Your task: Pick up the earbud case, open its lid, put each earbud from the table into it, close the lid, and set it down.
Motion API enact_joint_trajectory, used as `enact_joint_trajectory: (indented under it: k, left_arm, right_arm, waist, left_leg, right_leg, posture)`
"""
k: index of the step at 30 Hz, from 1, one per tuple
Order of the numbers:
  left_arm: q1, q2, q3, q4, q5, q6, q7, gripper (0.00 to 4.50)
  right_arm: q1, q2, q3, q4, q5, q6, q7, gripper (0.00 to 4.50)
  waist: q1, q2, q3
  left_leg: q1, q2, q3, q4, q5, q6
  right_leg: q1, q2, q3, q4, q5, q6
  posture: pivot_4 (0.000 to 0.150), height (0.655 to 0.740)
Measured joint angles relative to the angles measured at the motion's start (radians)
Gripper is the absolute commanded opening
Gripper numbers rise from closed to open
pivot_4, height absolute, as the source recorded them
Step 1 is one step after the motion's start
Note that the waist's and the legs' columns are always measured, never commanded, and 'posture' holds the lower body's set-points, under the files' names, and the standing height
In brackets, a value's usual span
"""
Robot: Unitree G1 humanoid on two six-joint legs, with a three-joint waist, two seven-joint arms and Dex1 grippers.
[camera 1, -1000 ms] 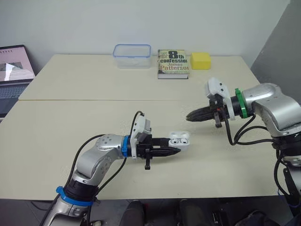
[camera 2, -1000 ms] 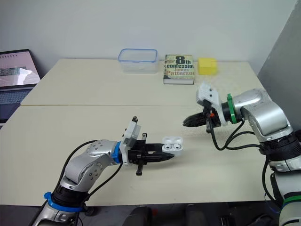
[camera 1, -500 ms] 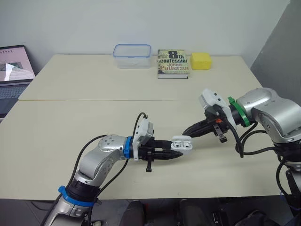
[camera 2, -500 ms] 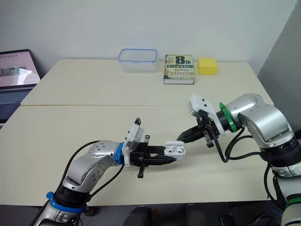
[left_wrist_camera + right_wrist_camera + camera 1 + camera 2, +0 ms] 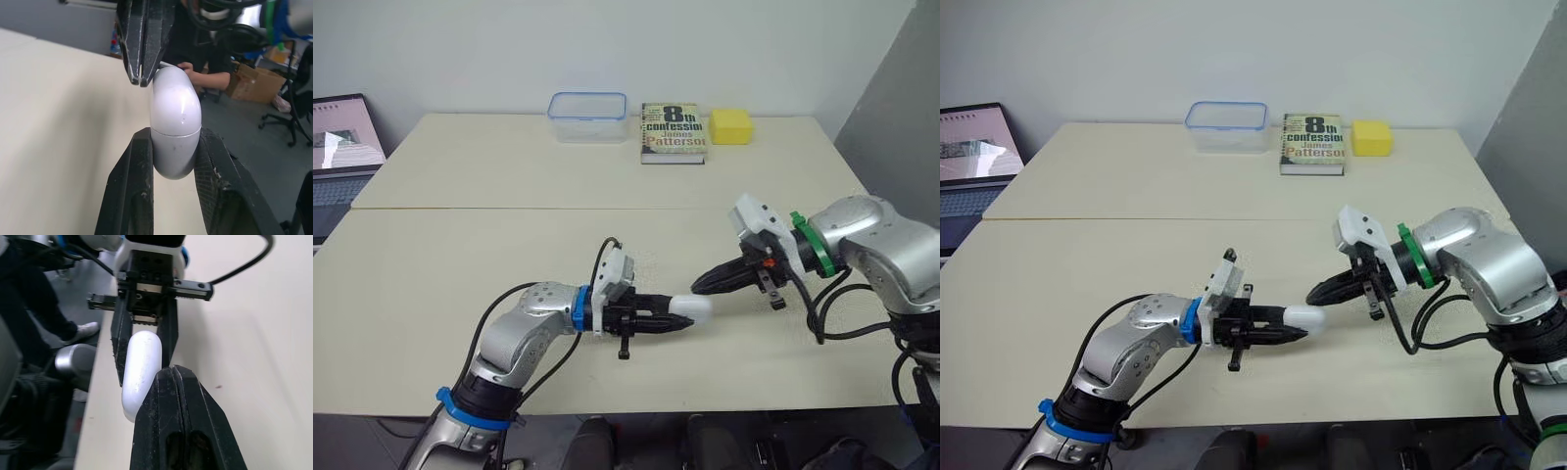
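- Head views — well on the near side of the book (image 5: pixel 674 132), over the table (image 5: pixel 460 245), your left gripper (image 5: pixel 677 320) is clamped on the white earbud case (image 5: pixel 691 309), whose lid is down.
- Your right gripper (image 5: pixel 698 287), also on the near side of the book, has its fingers pressed together with nothing between them. Its tips touch the case's free end.
- Left wrist view — the two black fingers (image 5: pixel 139 186) pinch the lower half of the case (image 5: pixel 176 127). The seam between lid and base reads closed, and the right gripper's joined tips meet the lid's edge.
- Right wrist view — the closed fingers (image 5: pixel 178 396) lie against the case (image 5: pixel 142 362), which sits between the left gripper's fingers.
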Motion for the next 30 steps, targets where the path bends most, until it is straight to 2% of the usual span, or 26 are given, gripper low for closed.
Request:
enact_joint_trajectory:
  k: [4, 6, 10, 14, 19, 24, 26, 27, 30]
  left_arm:
    - [-0.085, 0.004, 0.019, 0.137, -0.032, 0.197, 0.066, 0.75]
    - [-0.131, -0.002, 0.031, 0.232, -0.03, 0.282, 0.106, 0.75]
    - [-0.191, -0.018, 0.032, 0.367, -0.013, 0.404, 0.161, 0.75]
    - [-0.212, -0.016, 0.032, 0.4, 0.0, 0.447, 0.161, 0.75]
    - [-0.203, 0.021, 0.029, 0.379, 0.007, 0.459, 0.139, 2.33]
    - [-0.123, 0.115, 0.046, 0.228, 0.0, 0.457, 0.121, 3.89]
    - [-0.064, 0.164, 0.067, 0.156, -0.001, 0.427, 0.118, 4.44]
    - [-0.023, 0.203, 0.078, 0.115, 0.003, 0.39, 0.114, 4.5]
    - [0.072, 0.296, 0.115, 0.049, 0.049, 0.266, 0.11, 4.5]
  right_arm:
    - [0.069, -0.027, -0.049, 0.031, -0.074, -0.122, -0.056, 0.0]
    - [0.151, -0.035, -0.077, 0.014, -0.096, -0.156, -0.096, 0.0]
    - [0.249, -0.043, -0.086, -0.053, -0.112, -0.142, -0.154, 0.0]
    - [0.28, -0.049, -0.108, -0.108, -0.11, -0.12, -0.186, 0.0]
    - [0.314, -0.05, -0.11, -0.147, -0.102, -0.102, -0.205, 0.0]
    - [0.313, -0.064, -0.113, -0.159, -0.102, -0.105, -0.207, 0.0]
    - [0.312, -0.066, -0.118, -0.165, -0.101, -0.114, -0.203, 0.36]
    - [0.313, -0.074, -0.119, -0.173, -0.101, -0.127, -0.2, 0.54]
    - [0.314, -0.098, -0.133, -0.193, -0.1, -0.165, -0.176, 1.63]
  waist:
    - [0.003, -0.001, 0.0]
    - [0.004, -0.001, 0.0]
    - [0.001, -0.001, 0.0]
    - [-0.006, 0.0, 0.0]
    - [-0.016, 0.0, 0.0]
    - [-0.027, 0.0, 0.0]
    - [-0.028, 0.0, 0.0]
    - [-0.028, 0.0, 0.0]
    - [-0.025, 0.0, 0.0]
  left_leg:
    - [-0.001, -0.001, -0.001, 0.0, 0.0, 0.0]
    - [-0.001, -0.001, -0.001, 0.0, 0.0, 0.0]
    - [-0.001, -0.001, -0.001, 0.0, 0.0, 0.0]
    - [0.0, 0.0, -0.001, -0.001, 0.0, 0.0]
    - [0.001, 0.0, -0.001, 0.0, 0.0, 0.0]
    - [0.002, 0.002, 0.0, -0.001, 0.0, 0.0]
    - [0.003, 0.004, 0.001, -0.002, 0.0, 0.0]
    - [0.003, 0.009, 0.001, -0.003, 0.0, 0.0]
    - [0.004, 0.012, 0.001, -0.006, 0.0, 0.0]
  right_leg:
    - [0.0, 0.0, -0.001, 0.0, 0.0, 0.0]
    - [0.0, 0.0, -0.001, 0.0, -0.001, 0.001]
    - [-0.001, 0.0, 0.0, 0.0, -0.001, 0.002]
    - [0.0, 0.0, -0.001, 0.001, -0.001, 0.002]
    - [0.0, 0.0, 0.0, 0.001, -0.001, 0.001]
    - [0.001, 0.0, 0.001, 0.001, -0.001, 0.001]
    - [0.0, 0.0, 0.002, 0.001, -0.001, 0.001]
    - [0.0, 0.0, 0.002, 0.001, -0.001, 0.001]
    - [0.0, 0.002, 0.001, 0.001, -0.001, 0.0]
  posture:
    - [0.15, 0.7278]
    - [0.15, 0.7278]
    - [0.15, 0.7278]
    - [0.15, 0.7278]
    - [0.15, 0.7278]
    - [0.15, 0.7278]
    - [0.15, 0.7278]
    - [0.15, 0.7278]
    - [0.15, 0.7278]
